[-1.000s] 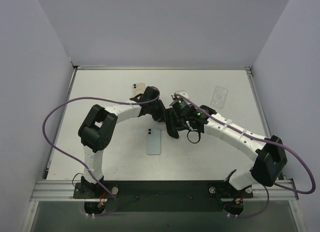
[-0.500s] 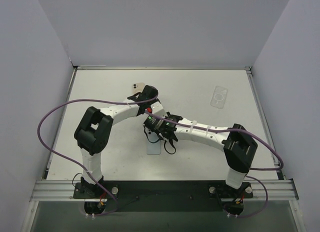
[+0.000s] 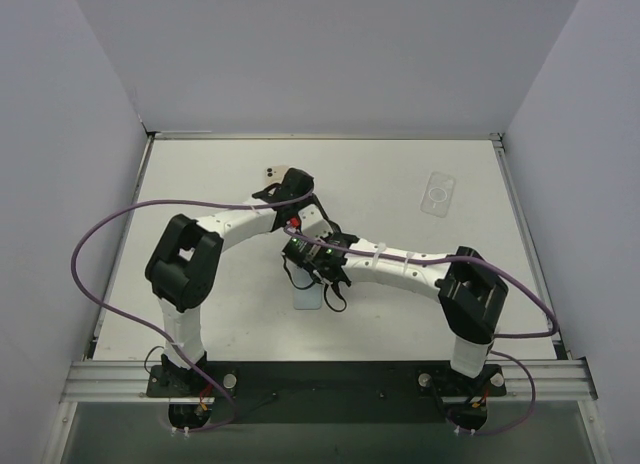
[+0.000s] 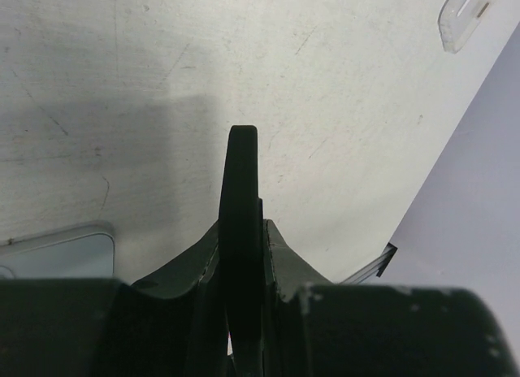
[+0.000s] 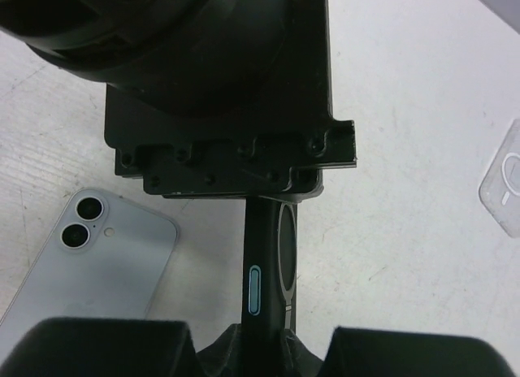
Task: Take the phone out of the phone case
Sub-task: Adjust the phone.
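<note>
- Spreading between plain lilac-grey walls (image 3: pixel 330 54), a white table top (image 3: pixel 400 164) is seen, faintly scratched and scuffed in the wrist views; a metal rail (image 3: pixel 330 382) is fixed along its near edge, where both arm bases are bolted.
- Three loose things are laid flat on it: a beige phone (image 3: pixel 274 172) at the far left, a clear phone case (image 3: pixel 438 194) with a ring printed on it at the far right, and a light-blue phone (image 5: pixel 89 263) with two round lenses, lying back up near the middle.
- The left gripper (image 4: pixel 241 231) is shown with its jaws drawn narrow, closed on a thin dark slab (image 5: pixel 262 255) that stands edge-on between them.
- The right gripper (image 5: pixel 272 344) is met nose to nose with the left one; its jaws are likewise pressed close on the near end of the same slab, while the far end is hidden under the black body of the left gripper.
- The slab is held over the middle-left of the table, just beyond the light-blue phone and well apart from the clear phone case; from above it is almost wholly covered by the two wrists.
- Its edge is black and rounded, with a pale-blue pill-shaped button set in it and a ring marked on the flat back beside that.
- Whether a phone is seated inside it cannot be told from this edge-on angle.
</note>
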{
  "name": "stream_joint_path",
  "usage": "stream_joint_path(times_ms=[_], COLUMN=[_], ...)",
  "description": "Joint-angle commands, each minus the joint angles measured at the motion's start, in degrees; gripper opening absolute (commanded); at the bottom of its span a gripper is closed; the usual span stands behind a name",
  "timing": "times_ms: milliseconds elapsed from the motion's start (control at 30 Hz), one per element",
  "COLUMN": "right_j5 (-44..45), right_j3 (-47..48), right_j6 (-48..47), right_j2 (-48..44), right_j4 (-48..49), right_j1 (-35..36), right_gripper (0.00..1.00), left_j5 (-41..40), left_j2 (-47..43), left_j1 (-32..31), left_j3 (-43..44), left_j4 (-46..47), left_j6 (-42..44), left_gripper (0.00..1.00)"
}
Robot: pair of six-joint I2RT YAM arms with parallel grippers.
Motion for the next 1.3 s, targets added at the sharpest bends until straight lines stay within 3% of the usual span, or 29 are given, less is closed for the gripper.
stream_joint_path(times_ms=[0, 200, 233, 267, 300, 333, 400, 467, 633, 867, 1000, 1100, 1267], right_j5=[3.52, 3.08, 2.55, 1.77, 0.97, -1.3, -4.29, -8.69, -13.79, -28.36, -44.68, -52.52, -58.44], right_j3=[1.33, 0.36, 0.01, -0.78, -1.39, -2.01, -4.56, -6.58, -10.63, -18.44, -24.59, -27.32, -27.33], right_j6=[-1.07, -0.11, 0.25, 1.21, 1.74, 2.44, 3.94, 5.08, 6.49, 11.85, 15.89, 19.14, 22.83], right_j2=[1.78, 0.73, -0.49, -1.37, -2.16, -4.0, -5.94, -9.19, -14.11, -22.37, -27.91, -31.52, -35.3], right_j4=[-1.8, -1.71, -1.45, -1.18, -0.75, 0.21, 1.71, 4.26, 7.6, 14.54, 24.88, 31.22, 35.64], right_j1=[0.05, -0.22, -0.65, -1.18, -1.71, -3.28, -5.04, -7.59, -10.76, -20.24, -29.72, -33.08, -35.9], right_gripper=[0.02, 0.0, 0.0, 0.0, 0.0, 0.0, 0.0, 0.0, 0.0, 0.0, 0.0, 0.0, 0.0], left_j5=[0.82, 1.26, 1.79, 2.05, 2.14, 2.58, 2.84, 3.46, 4.69, 7.68, 10.83, 18.02, 23.49], left_j2=[-5.16, -5.86, -5.86, -5.78, -5.78, -5.95, -5.95, -5.95, -5.78, -8.32, -11.92, -11.93, -10.96], left_j1=[-0.1, -0.02, 0.07, 0.07, 0.16, 0.25, 0.42, 0.77, 1.56, 5.69, 9.03, 10.09, 9.3], left_j3=[-0.55, -1.51, -1.52, -1.78, -1.87, -1.95, -2.31, -2.48, -3.1, -8.8, -17.49, -21.64, -24.19], left_j4=[2.93, 3.54, 4.07, 4.25, 4.51, 5.21, 6.09, 6.62, 8.46, 13.82, 30.28, 43.3, 55.91], left_j6=[-1.77, -1.5, -1.42, -1.5, -1.68, -2.03, -2.29, -2.47, -3.17, -4.66, -7.91, -10.9, -15.91], left_gripper=[0.0, 0.0, 0.04, 0.12, 0.27, 0.61, 0.77, 0.83, 0.84, 0.84, 0.85, 0.85, 0.85])
